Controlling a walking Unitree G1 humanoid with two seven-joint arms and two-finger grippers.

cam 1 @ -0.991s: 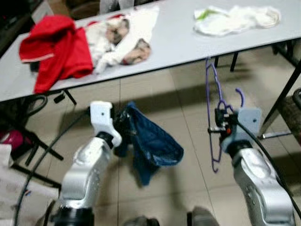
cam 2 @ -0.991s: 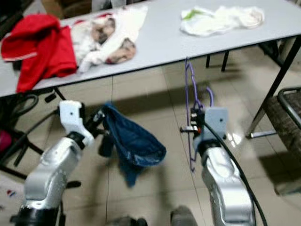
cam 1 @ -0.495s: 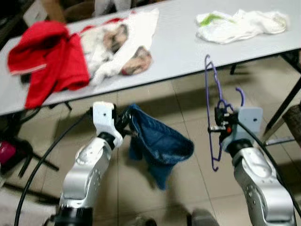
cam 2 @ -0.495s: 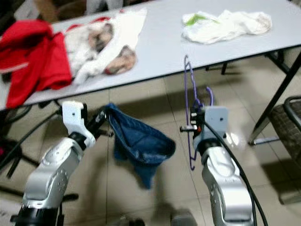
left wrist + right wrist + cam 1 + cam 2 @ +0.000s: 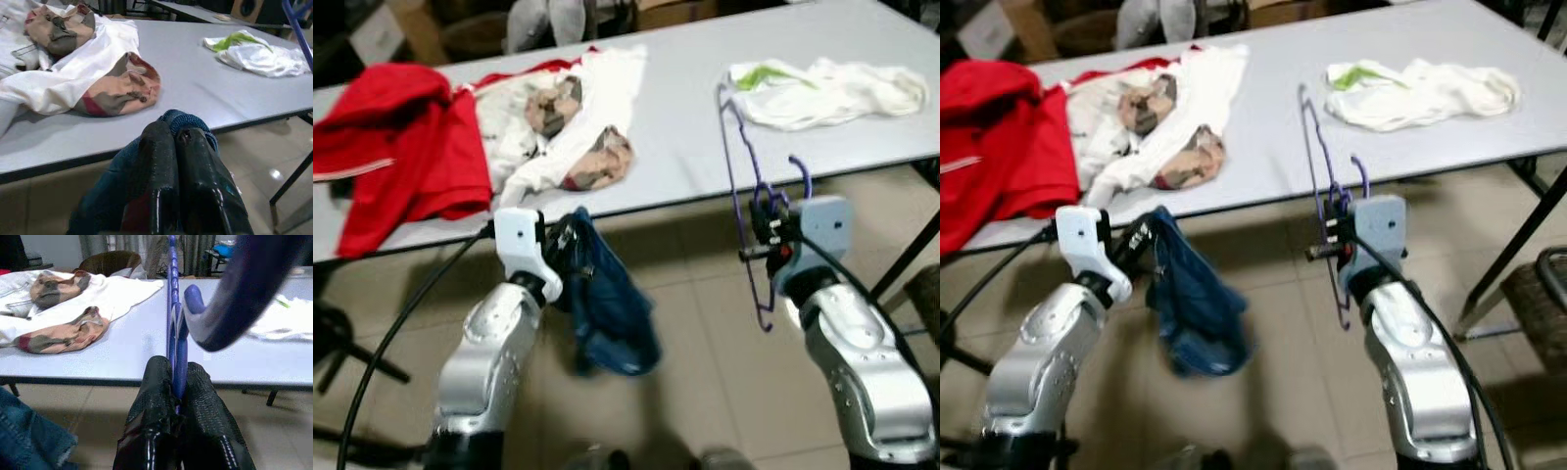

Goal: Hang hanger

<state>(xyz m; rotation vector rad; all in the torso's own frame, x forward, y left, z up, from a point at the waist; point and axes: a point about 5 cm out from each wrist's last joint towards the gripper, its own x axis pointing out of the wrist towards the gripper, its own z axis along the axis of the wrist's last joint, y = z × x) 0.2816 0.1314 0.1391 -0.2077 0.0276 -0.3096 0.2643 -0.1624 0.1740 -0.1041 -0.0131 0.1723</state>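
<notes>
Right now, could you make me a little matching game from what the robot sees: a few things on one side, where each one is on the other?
Things:
1. purple hanger
2. blue denim garment
3. red garment
4. white cloth with green

Places:
A. table's left end
B. pinched in the left gripper
C. table's right end
D. pinched in the right gripper

Pairs: 1-D, 2-B, 3-A, 4-C

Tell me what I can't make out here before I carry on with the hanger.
- Blue garment: in the left wrist view the left pincer covers its gripped fold, and the frame's edge cuts off the rest.
- Purple hanger: in the right wrist view its hook is blurred from closeness; the right pincer hides the clamped part.
- Rail or hook to hang it on: beyond the frames.
- Red garment: cut off by the head view's left edge.
</notes>
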